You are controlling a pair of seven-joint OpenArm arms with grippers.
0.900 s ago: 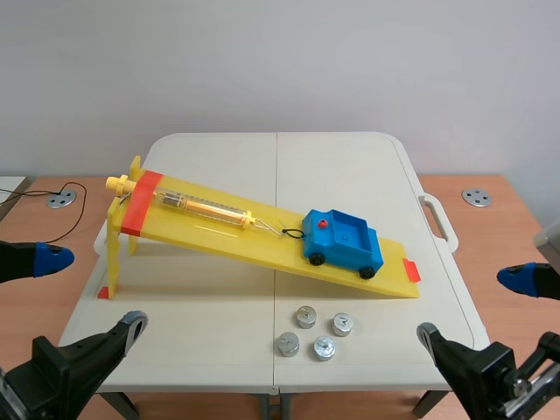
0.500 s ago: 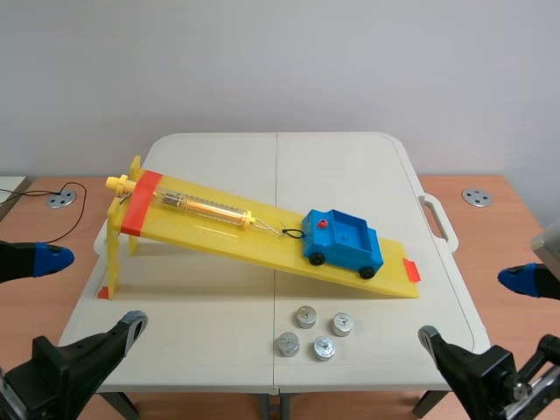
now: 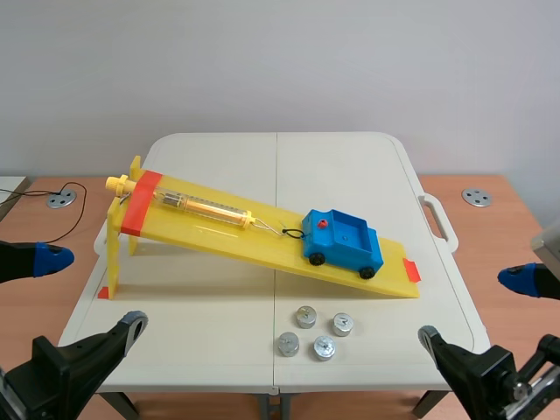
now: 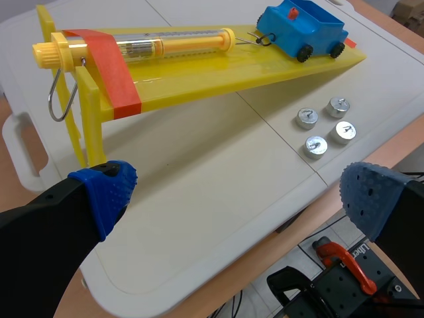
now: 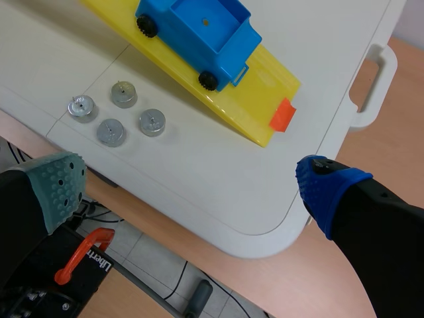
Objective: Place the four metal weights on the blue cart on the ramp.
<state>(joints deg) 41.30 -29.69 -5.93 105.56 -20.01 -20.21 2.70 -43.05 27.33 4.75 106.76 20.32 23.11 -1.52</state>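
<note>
Though off the blue cart, four metal weights beside ramp

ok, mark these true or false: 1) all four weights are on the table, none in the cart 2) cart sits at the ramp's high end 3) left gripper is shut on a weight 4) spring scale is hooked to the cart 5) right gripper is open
1) True. The four metal weights stand together on the table in front of the ramp; the blue cart has an empty bed.
2) False. The cart sits near the ramp's low end.
3) False. The left gripper is open and holds nothing, well short of the weights.
4) True. The spring scale lies along the ramp, its hook meeting the cart's front.
5) True. The right gripper is open, holding nothing.
</note>
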